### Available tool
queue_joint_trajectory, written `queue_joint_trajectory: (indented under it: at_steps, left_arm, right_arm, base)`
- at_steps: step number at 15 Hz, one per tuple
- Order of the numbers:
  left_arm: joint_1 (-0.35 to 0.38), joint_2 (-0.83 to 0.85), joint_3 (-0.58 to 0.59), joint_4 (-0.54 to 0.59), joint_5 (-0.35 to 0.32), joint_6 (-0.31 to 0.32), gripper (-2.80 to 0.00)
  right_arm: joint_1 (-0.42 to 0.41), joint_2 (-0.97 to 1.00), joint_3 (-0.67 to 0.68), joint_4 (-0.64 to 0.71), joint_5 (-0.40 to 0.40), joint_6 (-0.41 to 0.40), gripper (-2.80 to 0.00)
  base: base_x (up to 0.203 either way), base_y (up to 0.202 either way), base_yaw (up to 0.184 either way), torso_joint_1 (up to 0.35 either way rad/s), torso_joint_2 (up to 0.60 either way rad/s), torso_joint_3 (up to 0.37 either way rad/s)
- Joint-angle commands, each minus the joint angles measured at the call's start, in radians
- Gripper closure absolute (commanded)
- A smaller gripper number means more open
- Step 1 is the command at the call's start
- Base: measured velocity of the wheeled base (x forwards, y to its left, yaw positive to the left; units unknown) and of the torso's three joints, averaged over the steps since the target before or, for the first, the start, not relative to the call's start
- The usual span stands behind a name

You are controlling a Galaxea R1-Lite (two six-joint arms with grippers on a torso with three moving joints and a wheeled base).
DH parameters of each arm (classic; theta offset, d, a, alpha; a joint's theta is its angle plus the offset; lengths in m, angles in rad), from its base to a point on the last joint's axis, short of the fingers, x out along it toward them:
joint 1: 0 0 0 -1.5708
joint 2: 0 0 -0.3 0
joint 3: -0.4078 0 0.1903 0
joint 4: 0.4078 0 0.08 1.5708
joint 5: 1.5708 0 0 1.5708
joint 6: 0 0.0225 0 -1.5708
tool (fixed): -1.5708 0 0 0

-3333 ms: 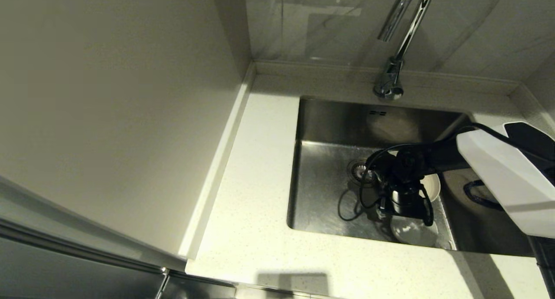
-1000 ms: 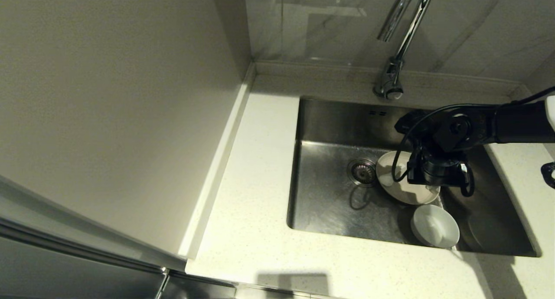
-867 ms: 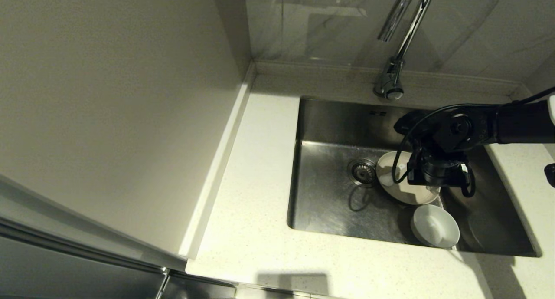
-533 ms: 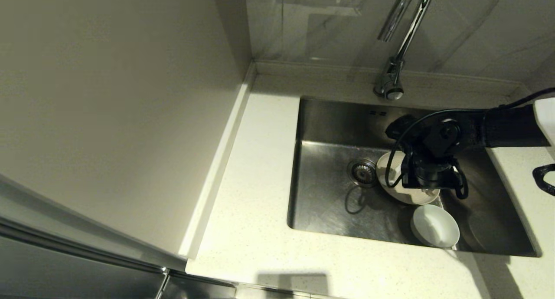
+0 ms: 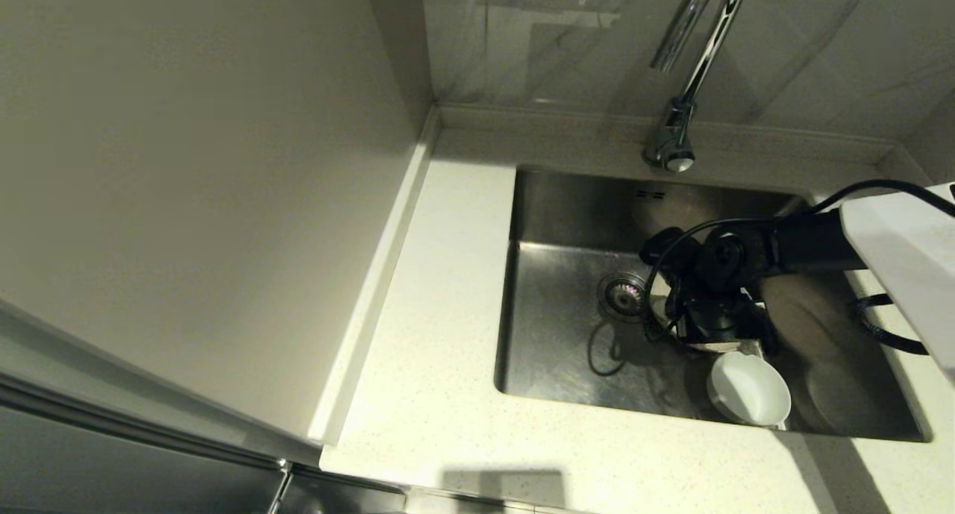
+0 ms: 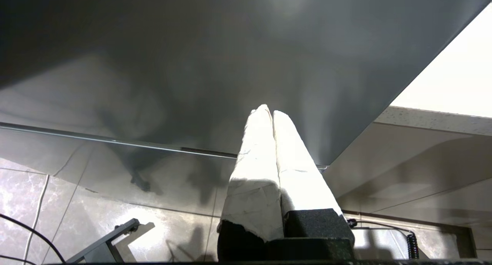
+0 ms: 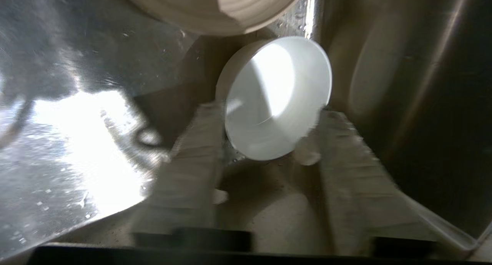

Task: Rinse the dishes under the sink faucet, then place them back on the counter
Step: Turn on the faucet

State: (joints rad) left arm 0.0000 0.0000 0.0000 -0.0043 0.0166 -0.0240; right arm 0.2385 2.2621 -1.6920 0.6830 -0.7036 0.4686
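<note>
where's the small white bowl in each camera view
Head view: the small white bowl sits at the sink's near wall, right of centre.
Left wrist view: not in it.
Right wrist view: framed between the right gripper's open fingers.
Shared landmark: the plate edge beside it.

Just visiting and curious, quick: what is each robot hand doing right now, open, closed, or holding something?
Left end effector: closed, holding nothing, parked away from the sink.
Right end effector: open, down in the sink, fingers either side of the bowl, not holding it.

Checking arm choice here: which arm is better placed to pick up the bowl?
Right. The right pincer is open inside the sink with the bowl just ahead; the left pincer is shut, parked away from the sink.
</note>
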Motion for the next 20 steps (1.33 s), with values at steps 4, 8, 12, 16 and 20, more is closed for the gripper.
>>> queue_joint_trajectory:
  at_steps: [4, 8, 12, 16, 20]
  left_arm:
    - [0.000, -0.003, 0.000, 0.000, 0.000, -0.001, 0.00]
    - [0.000, -0.003, 0.000, 0.000, 0.000, -0.001, 0.00]
    - [0.000, -0.003, 0.000, 0.000, 0.000, -0.001, 0.00]
    - [0.000, -0.003, 0.000, 0.000, 0.000, -0.001, 0.00]
    - [0.000, -0.003, 0.000, 0.000, 0.000, -0.001, 0.00]
  right_arm:
    - [-0.003, 0.078, -0.021, -0.002, 0.001, 0.013, -2.80]
    - [-0.028, 0.132, -0.073, -0.003, 0.004, 0.019, -2.80]
    - [-0.075, 0.196, -0.115, -0.016, 0.006, 0.040, -2.80]
    - [-0.094, 0.222, -0.133, -0.016, 0.010, 0.067, -2.80]
    - [-0.091, 0.235, -0.129, -0.010, 0.029, 0.132, -2.80]
  base:
    - [0.000, 0.000, 0.000, 0.000, 0.00, 0.000]
    - [0.000, 0.000, 0.000, 0.000, 0.00, 0.000]
    - [0.000, 0.000, 0.000, 0.000, 0.00, 0.000]
    - [0.000, 0.000, 0.000, 0.000, 0.00, 0.000]
    - [0.000, 0.000, 0.000, 0.000, 0.00, 0.000]
